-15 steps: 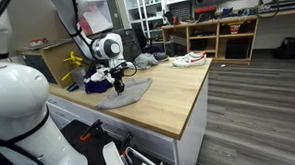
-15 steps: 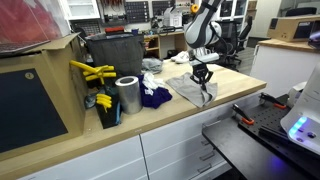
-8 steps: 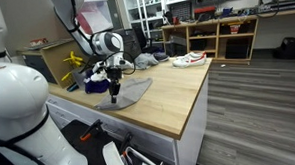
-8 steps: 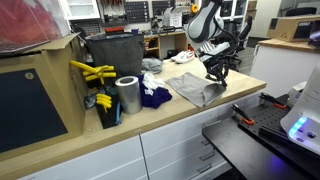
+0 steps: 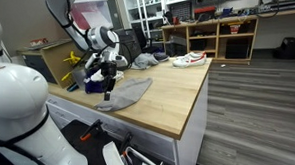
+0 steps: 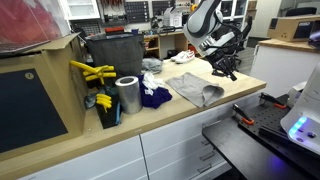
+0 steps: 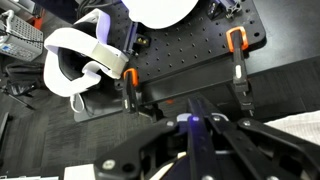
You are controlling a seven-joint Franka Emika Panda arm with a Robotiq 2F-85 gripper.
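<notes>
The gripper, jaws pressed together, is hanging just beside the grey cloth lying on the wooden table, so moving slowly is likely guarding against snagging its folded edge

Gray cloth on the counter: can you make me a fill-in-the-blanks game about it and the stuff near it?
The gray cloth lies on a counter made of ___.
The gripper near the cloth's edge has its jaws ___.
The bent handles sticking out beside the silver can are coloured ___.
Missing words: wood; shut; yellow.
</notes>
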